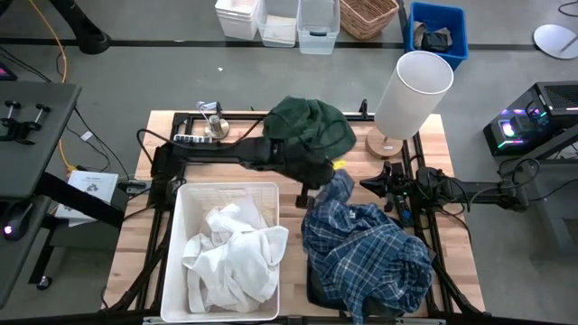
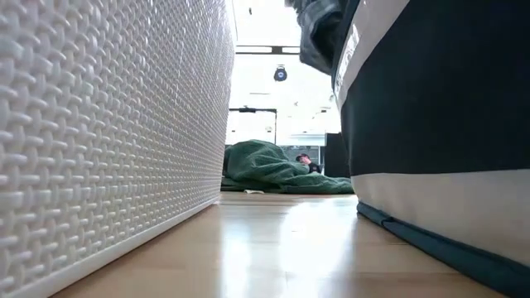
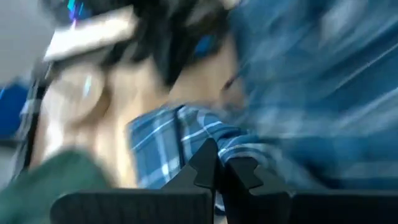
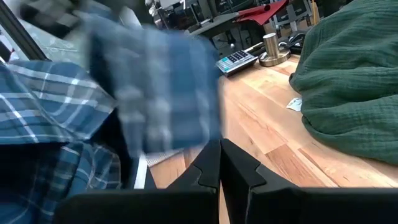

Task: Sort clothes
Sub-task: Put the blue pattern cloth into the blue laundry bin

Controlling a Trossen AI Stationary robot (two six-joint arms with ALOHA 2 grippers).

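Blue-and-white plaid cloth is at the centre of the work: the plaid shirt (image 1: 366,248) lies heaped over the navy bin (image 1: 316,287) on the bench's right half, with one corner drawn up toward the middle of the bench (image 1: 456,226). That raised corner appears to be there because the left gripper (image 1: 314,190), reaching across from the left side, sits right at it; its jaws look closed in its wrist view, though whether fabric is pinched between them cannot be told. The likely aim is to feed the shirt into the dark-coloured bin. White garments (image 1: 233,255) already fill the white plastic bin (image 1: 179,226) to the left, which fits a sort by colour. The dark green garment (image 1: 312,126) sits unsorted at the far middle of the bench, partly under the left arm. The right gripper (image 1: 390,188) waits just beside the shirt's far edge, and its jaws look closed with nothing between them.

Only the overhead view shows both bins and which garment is in which. The table-level view sees only a bit of the shirt's heap at the top, the white bin's woven wall (image 2: 108,124), the navy bin's side (image 2: 439,99) and the green garment (image 2: 269,167) between them. The right wrist view adds a calculator (image 4: 236,60) and a metal cylinder (image 4: 270,46) on the far side of the bench.
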